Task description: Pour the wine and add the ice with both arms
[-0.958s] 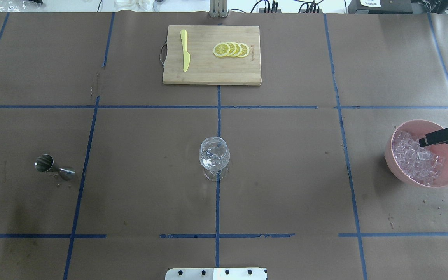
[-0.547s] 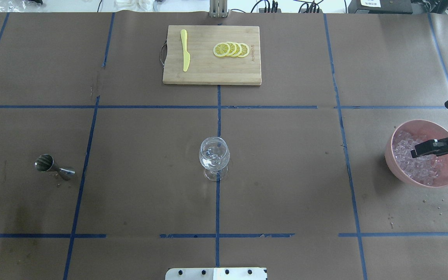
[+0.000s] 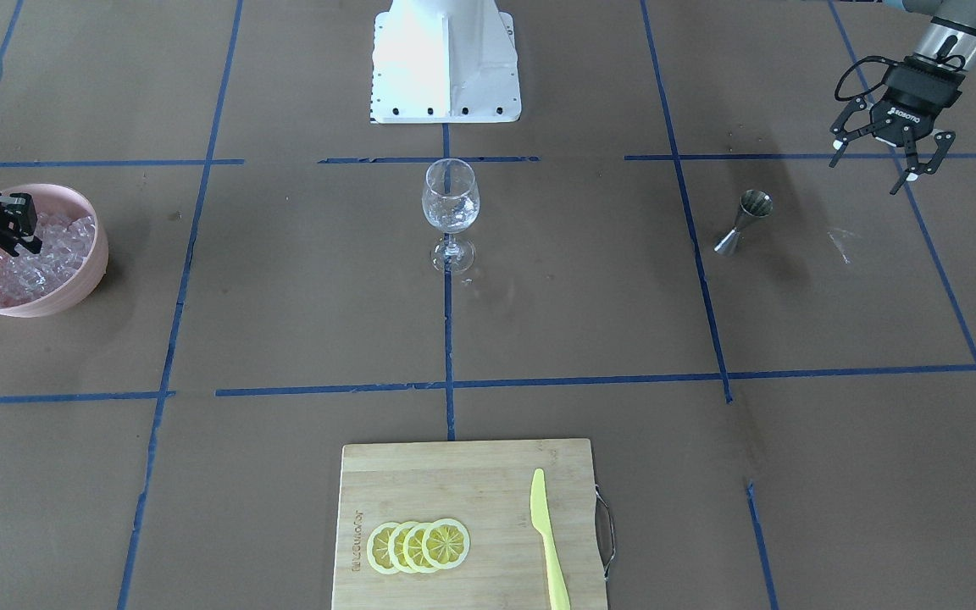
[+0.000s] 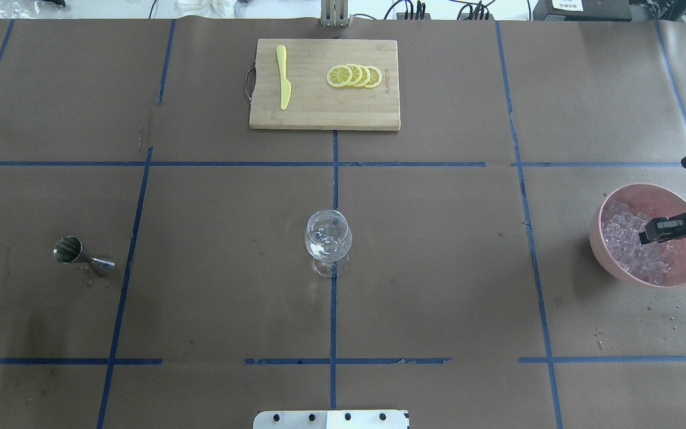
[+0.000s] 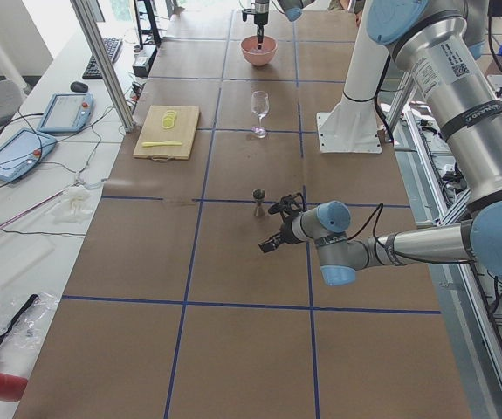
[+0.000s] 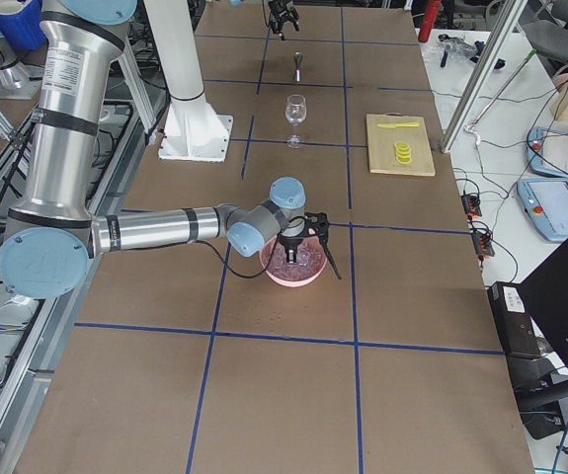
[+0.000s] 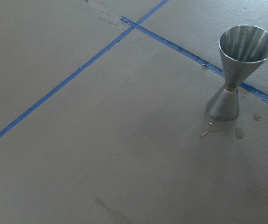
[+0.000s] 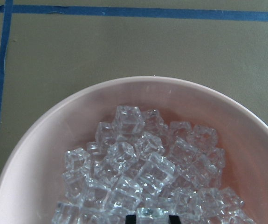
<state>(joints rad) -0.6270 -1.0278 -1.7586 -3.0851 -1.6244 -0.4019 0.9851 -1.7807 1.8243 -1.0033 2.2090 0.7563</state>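
Two grippers work at opposite ends of the brown-papered table (image 4: 438,268). The right gripper (image 8: 151,218) is lowered into a pink bowl (image 4: 602,205) at the robot's right side. The bowl holds the ice (image 8: 138,172), a heap of clear, glinting cubes that fills its middle. In the right wrist view the two black fingertips (image 8: 131,219) stand close together at the bottom edge. One cube sits pinched between them, on top of the pile. Small wet specks dot the paper just beside the bowl, on the side toward the robot.

At the other end, the left gripper (image 3: 869,169) hangs above the table with its fingers spread wide and nothing between them. A steel jigger (image 3: 740,222) stands upright near it, toward the table's middle, wide cup upward. A few drops lie at the jigger's foot. The two do not touch.

Between the ends, a clear stemmed wine glass (image 3: 451,203) stands upright on the blue tape line in front of the white pedestal (image 3: 446,59), well apart from both grippers. Whether it holds any liquid cannot be told.

On the far side of the table lies a wooden cutting board (image 4: 319,116). It carries a row of overlapping lemon slices (image 4: 355,76) and a yellow knife (image 4: 283,77), apart from each other.
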